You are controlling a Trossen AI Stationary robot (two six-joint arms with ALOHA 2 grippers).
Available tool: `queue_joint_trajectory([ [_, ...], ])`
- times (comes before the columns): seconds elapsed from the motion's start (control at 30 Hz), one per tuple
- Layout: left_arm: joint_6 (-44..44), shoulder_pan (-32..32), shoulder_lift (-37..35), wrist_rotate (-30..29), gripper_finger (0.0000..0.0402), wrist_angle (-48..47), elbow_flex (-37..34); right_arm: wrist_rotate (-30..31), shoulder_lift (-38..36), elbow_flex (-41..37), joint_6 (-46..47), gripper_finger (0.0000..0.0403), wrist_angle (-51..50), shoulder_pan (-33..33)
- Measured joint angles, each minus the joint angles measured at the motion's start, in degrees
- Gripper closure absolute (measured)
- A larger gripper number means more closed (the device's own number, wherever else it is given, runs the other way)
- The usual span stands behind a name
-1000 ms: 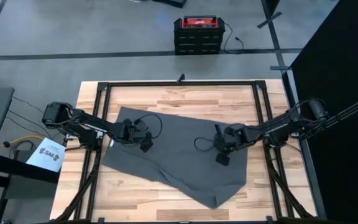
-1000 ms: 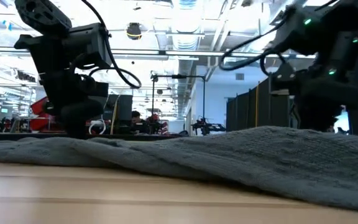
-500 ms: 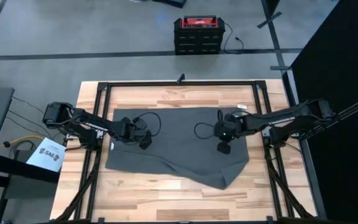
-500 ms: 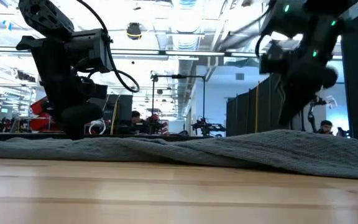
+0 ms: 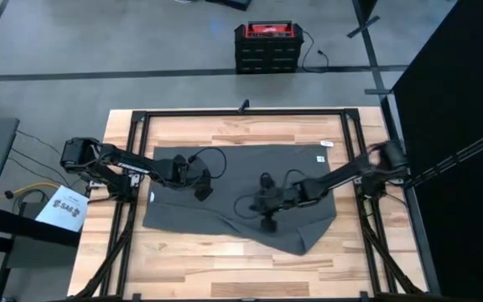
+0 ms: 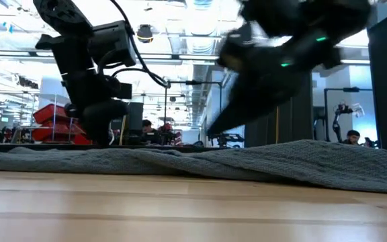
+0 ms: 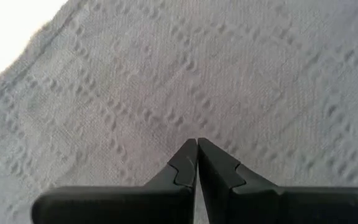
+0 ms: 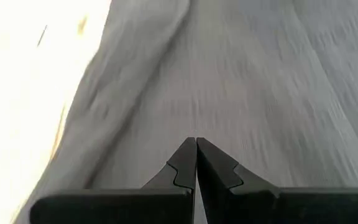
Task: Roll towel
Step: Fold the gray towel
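Towel (image 5: 241, 197) flat, unrolled; left gripper (image 5: 202, 192) at 9, right gripper (image 5: 267, 222) at 6, fingers together, empty. Risk: closed tips dragging, bunching cloth.

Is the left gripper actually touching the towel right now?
Cannot tell. The left wrist view shows the left gripper shut, its tips over the towel, but not contact or a gap. The high view does not settle it either.

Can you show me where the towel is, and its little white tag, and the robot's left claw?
towel (image 5: 225, 205): high view, middle of the flat grey cloth.
white tag (image 5: 321, 158): high view, on the tag near the towel's far right corner.
left gripper (image 7: 197, 144): left wrist view, at its shut fingertips.
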Motion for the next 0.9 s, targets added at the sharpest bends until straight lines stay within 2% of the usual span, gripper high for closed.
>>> queue_joint_trajectory([
  [0.2, -1.88, 0.08, 1.46, -0.43, 0.0402, -0.15, -1.98, -0.04, 13.53, 13.81, -3.17, 0.0403, -1.41, -0.71],
  [0.3, -4.16, 0.04, 2.65, -1.53, 0.0402, 0.98, -3.49, -0.08, 16.66, 17.41, -4.52, 0.0403, -2.41, -0.19],
  [0.43, -5.48, 0.0, 3.54, -2.58, 0.0402, 1.95, -4.78, -0.63, 17.38, 19.38, -6.03, 0.0403, -1.85, 1.04],
  [0.63, -4.92, 0.0, 3.06, -3.07, 0.0402, 2.35, -5.14, -8.28, 17.45, 19.78, -6.03, 0.0403, -3.49, 4.6],
  [0.77, -4.74, 0.22, 2.89, -3.1, 0.0402, 2.4, -5.28, -8.82, 17.4, 19.87, -3.29, 0.0403, -7.33, 7.52],
  [0.9, -4.97, 0.22, 2.89, -3.11, 0.0402, 2.37, -5.29, -8.95, 17.5, 19.76, -2.97, 0.0403, -3.49, 11.35],
])
